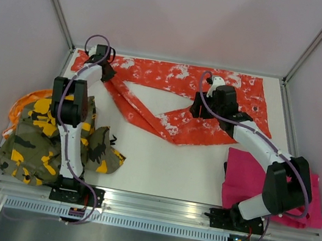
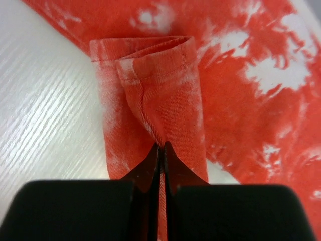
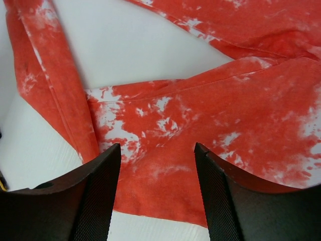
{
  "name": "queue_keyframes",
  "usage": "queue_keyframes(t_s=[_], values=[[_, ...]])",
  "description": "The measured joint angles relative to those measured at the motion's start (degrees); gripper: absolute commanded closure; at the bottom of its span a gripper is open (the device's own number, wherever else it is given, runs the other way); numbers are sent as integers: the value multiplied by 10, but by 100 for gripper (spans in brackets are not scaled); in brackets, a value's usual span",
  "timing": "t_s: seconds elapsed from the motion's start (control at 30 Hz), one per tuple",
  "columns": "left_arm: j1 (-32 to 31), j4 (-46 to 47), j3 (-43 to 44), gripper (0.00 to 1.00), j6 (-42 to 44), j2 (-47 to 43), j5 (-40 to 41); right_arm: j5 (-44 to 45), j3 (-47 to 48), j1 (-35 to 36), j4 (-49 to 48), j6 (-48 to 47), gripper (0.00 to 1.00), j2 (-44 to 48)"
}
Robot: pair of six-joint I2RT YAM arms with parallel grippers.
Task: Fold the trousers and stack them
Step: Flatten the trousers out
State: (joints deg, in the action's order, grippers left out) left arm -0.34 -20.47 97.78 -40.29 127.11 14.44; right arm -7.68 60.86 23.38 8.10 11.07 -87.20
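Note:
The orange-red trousers with white splatter print (image 1: 173, 82) lie spread across the far half of the table, one leg folded down toward the middle. My left gripper (image 1: 108, 72) is shut on a leg end of them at the far left; the left wrist view shows the cuff (image 2: 150, 75) pinched between the closed fingertips (image 2: 150, 160). My right gripper (image 1: 198, 109) is open just above the folded leg part near the middle; the right wrist view shows orange-red cloth (image 3: 165, 150) between the spread fingers (image 3: 103, 175). The camouflage trousers (image 1: 52, 139) lie heaped at the near left. The magenta pink trousers (image 1: 250, 179) lie at the near right.
White walls enclose the table (image 1: 159, 169) on three sides, with metal posts at the far corners. A metal rail (image 1: 159, 207) runs along the near edge where both arm bases are bolted. An orange strap (image 1: 17, 109) shows beside the camouflage heap.

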Motion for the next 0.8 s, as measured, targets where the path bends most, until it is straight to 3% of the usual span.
queue_keyframes(t_s=[0.17,0.33,0.57,0.67,0.8], values=[[38,69,-43,98,17,-53,-88,21,0,-7,-16,17,33,-9],[65,188,-115,98,65,-201,-170,6,16,-9,-34,30,36,-56],[69,462,-391,98,106,-450,-249,-43,38,-9,-66,59,38,-134],[86,509,-525,98,99,-479,-214,-55,38,-6,-76,64,38,-153],[148,504,-612,98,60,-461,-196,-65,52,3,-82,64,40,-188]])
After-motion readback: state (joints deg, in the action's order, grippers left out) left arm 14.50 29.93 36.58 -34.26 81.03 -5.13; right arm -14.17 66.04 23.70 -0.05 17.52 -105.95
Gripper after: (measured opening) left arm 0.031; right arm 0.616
